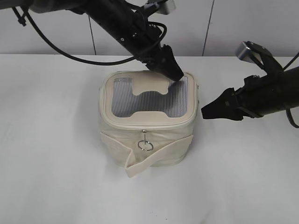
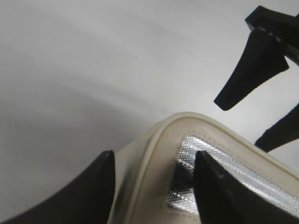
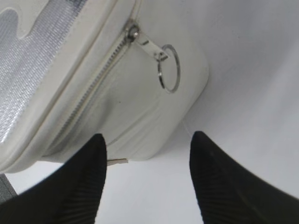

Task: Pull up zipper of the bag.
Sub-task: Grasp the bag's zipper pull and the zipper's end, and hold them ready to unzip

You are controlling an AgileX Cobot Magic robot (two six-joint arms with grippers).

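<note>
1. Tabletop [image 1: 51,177] is plain white and matte, running back to a pale panelled wall [image 1: 261,28] with thin dark vertical seams
2. Bag [image 1: 147,123] sits near the middle of the tabletop, a little toward its far edge; it is cream and boxy, with a grey ribbed panel [image 1: 147,100] set into the lid and a flat strap [image 1: 140,161] wrapped across its near side
3. Zipper [image 1: 145,125] follows the lid rim; on the near side a silver slider hangs with its ring pull [image 1: 146,145] lying against the bag wall, above the strap
4. Same slider [image 3: 134,32] shows in the right wrist view, on the near side of the bag, its ring pull [image 3: 169,68] resting flat on the cream side wall
5. Left gripper [image 1: 174,72] reaches in from the far left corner and comes down on the far right part of the lid; its fingers [image 2: 224,196] are parted, one over the ribbed panel and the other beyond the lid's rim, straddling that corner without gripping anything
6. Right gripper [image 1: 210,111] hovers just beside the bag's right side, toward the right edge of the tabletop; its fingers [image 3: 229,182] are spread wide and empty, clear of the bag and of the ring pull ahead of them
</note>
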